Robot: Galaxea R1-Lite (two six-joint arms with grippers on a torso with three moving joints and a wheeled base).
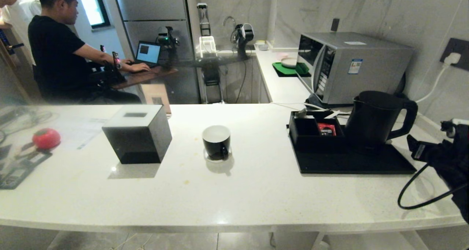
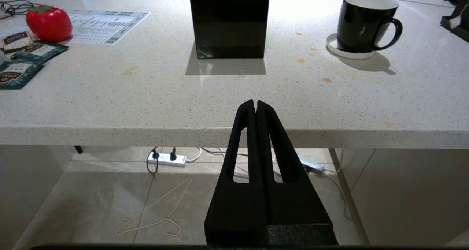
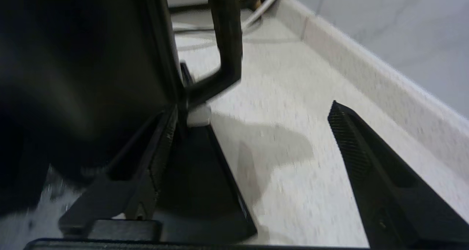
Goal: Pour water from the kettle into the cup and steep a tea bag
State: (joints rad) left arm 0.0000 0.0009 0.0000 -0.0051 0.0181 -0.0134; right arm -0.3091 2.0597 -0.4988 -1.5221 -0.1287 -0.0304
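Matte black kettle stands on tray, right of frame; cup centre. Right gripper spread wide beside the handle: centre jaws on it before closing. Left gripper pressed together, parked above counter height.

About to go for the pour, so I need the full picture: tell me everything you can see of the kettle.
The kettle is a matte black jug, tapered, lid shut, with a short spout toward the cup side and a big loop handle facing the robot's right. It stands upright on the black tray, beside the tray's compartment box. Its contents cannot be seen. The right gripper is open, close by the handle's lower end, gripping nothing; whether a finger touches the kettle cannot be told.
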